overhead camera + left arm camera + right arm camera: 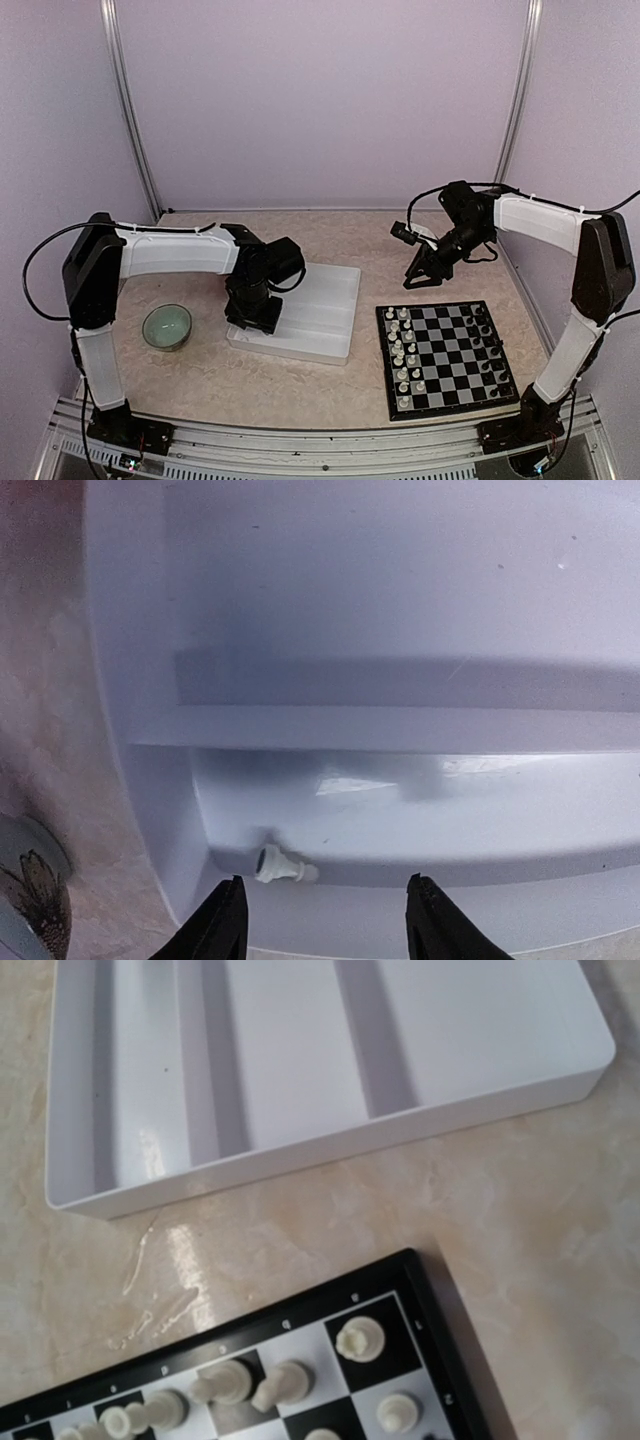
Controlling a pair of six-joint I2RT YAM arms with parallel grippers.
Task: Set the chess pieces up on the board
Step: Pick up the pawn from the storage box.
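Piece (278, 865) lies in tray (400, 730); left pincer (325, 885) spread above.

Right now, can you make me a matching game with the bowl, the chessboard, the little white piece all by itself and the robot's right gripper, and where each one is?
Things:
1. bowl
2. board
3. lone white piece
4. right gripper

Places:
A. lying in the tray
B. left of the tray
C. raised, beyond the board's far edge
D. right of the tray

Pairs: 1-B, 2-D, 3-A, 4-C
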